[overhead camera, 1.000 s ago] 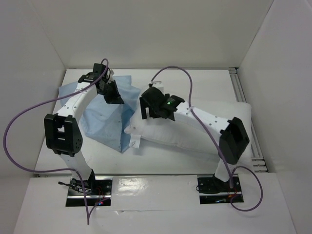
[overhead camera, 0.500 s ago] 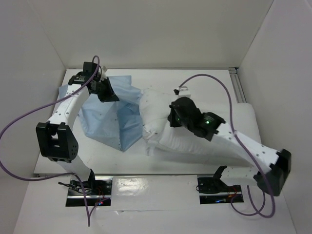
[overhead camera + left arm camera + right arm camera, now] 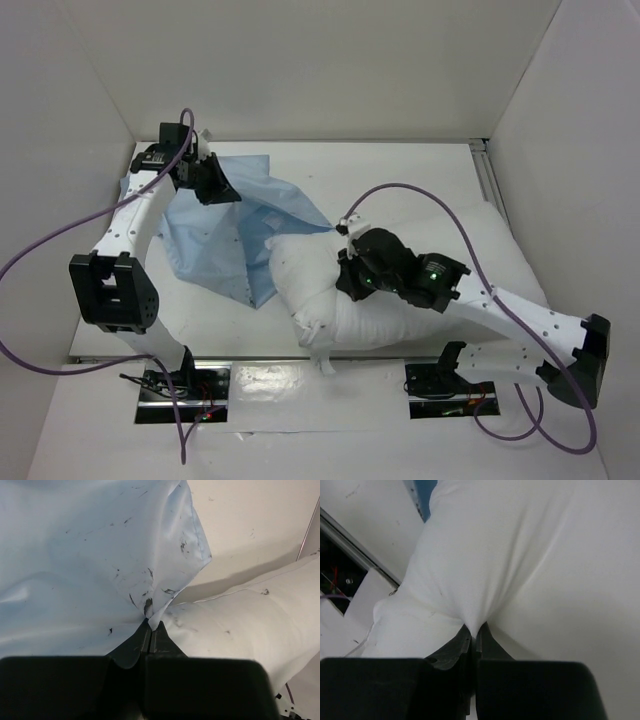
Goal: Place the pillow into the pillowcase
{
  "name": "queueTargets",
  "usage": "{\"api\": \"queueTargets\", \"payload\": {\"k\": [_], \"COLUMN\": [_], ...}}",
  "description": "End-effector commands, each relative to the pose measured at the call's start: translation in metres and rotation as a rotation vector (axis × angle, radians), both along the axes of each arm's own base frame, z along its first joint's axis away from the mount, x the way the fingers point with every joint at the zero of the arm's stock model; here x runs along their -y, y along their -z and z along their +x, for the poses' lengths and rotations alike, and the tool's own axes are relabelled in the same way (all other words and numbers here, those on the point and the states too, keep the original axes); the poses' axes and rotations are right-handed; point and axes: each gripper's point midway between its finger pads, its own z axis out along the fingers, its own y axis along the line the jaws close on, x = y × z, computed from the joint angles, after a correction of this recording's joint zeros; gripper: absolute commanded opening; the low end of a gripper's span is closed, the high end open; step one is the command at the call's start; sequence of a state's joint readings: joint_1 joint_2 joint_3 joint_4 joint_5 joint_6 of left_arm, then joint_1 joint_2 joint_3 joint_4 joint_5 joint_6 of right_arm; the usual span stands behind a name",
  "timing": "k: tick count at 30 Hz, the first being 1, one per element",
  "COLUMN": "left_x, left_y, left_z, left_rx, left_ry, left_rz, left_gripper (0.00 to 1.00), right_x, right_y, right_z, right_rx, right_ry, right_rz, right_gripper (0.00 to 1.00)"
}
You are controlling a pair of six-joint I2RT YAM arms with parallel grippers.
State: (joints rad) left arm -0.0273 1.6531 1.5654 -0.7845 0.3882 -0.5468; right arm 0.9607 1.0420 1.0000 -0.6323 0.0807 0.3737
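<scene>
The light blue pillowcase (image 3: 235, 235) lies wrinkled at the left, one flap reaching right toward the white pillow (image 3: 320, 285). My left gripper (image 3: 215, 185) is shut on the pillowcase's edge (image 3: 152, 605) left of the table's centre, lifting it. The plump pillow (image 3: 520, 555) stretches from the centre to the right side, its left end bunched near the front edge. My right gripper (image 3: 350, 275) is shut on a pinch of the pillow's fabric; the cloth puckers between the right gripper's (image 3: 475, 630) fingertips. The pillow's end (image 3: 250, 625) lies just beside the pillowcase's opening.
White walls close the table in at the back and both sides. A metal rail (image 3: 495, 185) runs along the right edge. Purple cables (image 3: 40, 250) loop from both arms. A small tag (image 3: 322, 360) hangs off the pillow over the front edge.
My right gripper went from open to shut on the pillow and dragged its left end toward the front. The left gripper moved back and left, pulling the pillowcase wider.
</scene>
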Motion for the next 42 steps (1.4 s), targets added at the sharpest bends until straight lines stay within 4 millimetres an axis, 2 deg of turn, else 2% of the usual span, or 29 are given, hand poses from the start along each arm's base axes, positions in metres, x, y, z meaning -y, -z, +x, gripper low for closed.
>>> {"api": "queueTargets", "payload": {"k": [1, 6, 7, 9, 10, 12, 15, 20, 22, 24, 25, 27, 28, 30, 33, 38, 40, 41, 42], "left_x": [0.003, 0.009, 0.009, 0.008, 0.013, 0.015, 0.022, 0.032, 0.037, 0.039, 0.039, 0.039, 0.040, 0.042, 0.043, 0.044, 0.045, 0.044, 0.046], "left_y": [-0.027, -0.020, -0.020, -0.020, -0.022, -0.024, -0.031, -0.035, -0.035, -0.031, -0.028, -0.029, -0.027, -0.025, -0.021, -0.032, -0.035, -0.040, -0.043], "left_z": [-0.001, -0.031, -0.035, -0.044, -0.055, -0.066, -0.082, -0.100, -0.105, -0.108, -0.109, -0.112, -0.114, -0.119, -0.129, -0.135, -0.140, -0.141, -0.142], "left_rx": [0.093, 0.072, 0.076, 0.079, 0.085, 0.083, 0.095, 0.097, 0.101, 0.089, 0.080, 0.084, 0.074, 0.070, 0.058, 0.087, 0.070, 0.093, 0.093], "left_ry": [0.053, 0.093, 0.100, 0.100, 0.125, 0.142, 0.176, 0.236, 0.261, 0.272, 0.272, 0.279, 0.285, 0.302, 0.314, 0.320, 0.325, 0.332, 0.339], "left_rz": [-0.011, -0.021, -0.016, -0.016, -0.018, -0.013, -0.007, -0.017, -0.021, -0.022, -0.022, -0.017, -0.028, -0.023, -0.041, -0.048, -0.057, -0.053, -0.063], "left_gripper": [0.00, 0.00, 0.00, 0.00, 0.00, 0.00, 0.00, 0.00, 0.00, 0.00, 0.00, 0.00, 0.00, 0.00, 0.00, 0.00, 0.00, 0.00, 0.00], "right_x": [-0.026, -0.039, -0.042, -0.049, -0.050, -0.051, -0.048, -0.054, -0.059, -0.062, -0.065, -0.067, -0.070, -0.070, -0.078, -0.078, -0.074, -0.073, -0.072], "right_y": [-0.008, -0.012, -0.021, -0.015, -0.023, -0.021, -0.038, -0.067, -0.065, -0.074, -0.068, -0.070, -0.056, -0.052, -0.021, 0.027, 0.034, 0.045, 0.037], "right_z": [-0.003, 0.031, 0.039, 0.052, 0.061, 0.072, 0.088, 0.107, 0.114, 0.122, 0.127, 0.137, 0.142, 0.150, 0.157, 0.164, 0.168, 0.169, 0.171], "right_rx": [0.045, 0.102, 0.125, 0.124, 0.147, 0.160, 0.197, 0.253, 0.257, 0.285, 0.288, 0.314, 0.310, 0.317, 0.301, 0.278, 0.288, 0.277, 0.275], "right_ry": [-0.079, 0.031, 0.056, 0.096, 0.143, 0.189, 0.302, 0.407, 0.429, 0.462, 0.476, 0.517, 0.525, 0.574, 0.578, 0.636, 0.675, 0.708, 0.732], "right_rz": [0.039, 0.000, 0.003, -0.027, -0.025, -0.045, -0.019, 0.062, 0.068, 0.085, 0.062, 0.055, 0.007, -0.017, -0.078, -0.169, -0.195, -0.210, -0.227], "right_gripper": [0.00, 0.00, 0.00, 0.00, 0.00, 0.00, 0.00, 0.00, 0.00, 0.00, 0.00, 0.00, 0.00, 0.00, 0.00, 0.00, 0.00, 0.00, 0.00]}}
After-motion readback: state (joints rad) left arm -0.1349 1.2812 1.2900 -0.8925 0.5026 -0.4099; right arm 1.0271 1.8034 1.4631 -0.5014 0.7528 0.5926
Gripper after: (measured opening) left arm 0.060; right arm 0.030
